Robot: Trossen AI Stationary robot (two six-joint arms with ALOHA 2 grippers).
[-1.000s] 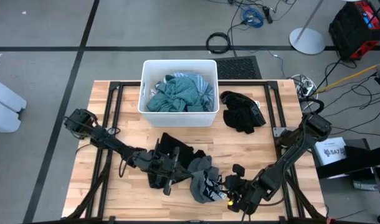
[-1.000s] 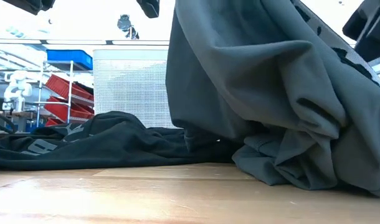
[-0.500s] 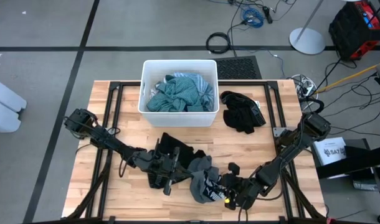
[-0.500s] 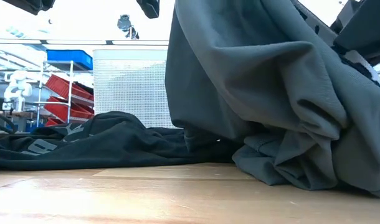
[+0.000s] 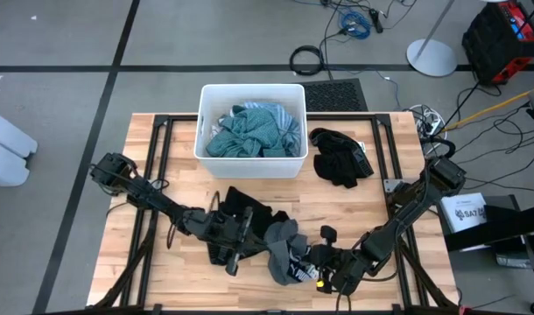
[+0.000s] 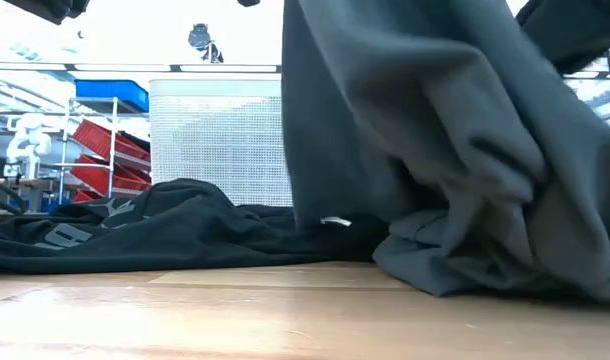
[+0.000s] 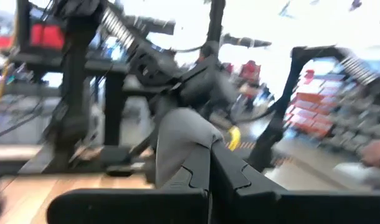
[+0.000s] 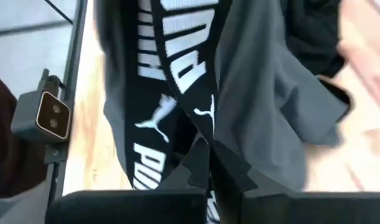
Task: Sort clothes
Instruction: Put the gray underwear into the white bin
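The soft grey garment (image 5: 284, 248) is bunched at the table's (image 5: 162, 280) near edge — pinched between closed fingers of the left gripper (image 5: 249, 229) and right gripper (image 5: 309, 260); its folds are cut off in the low view.

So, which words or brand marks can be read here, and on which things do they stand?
"PUMA", partly cut off, with the leaping-cat logo: on the black waistband of the grey garment.
White label beside the table: print too small to read.
Pale lettering on the dark garment: unreadable.
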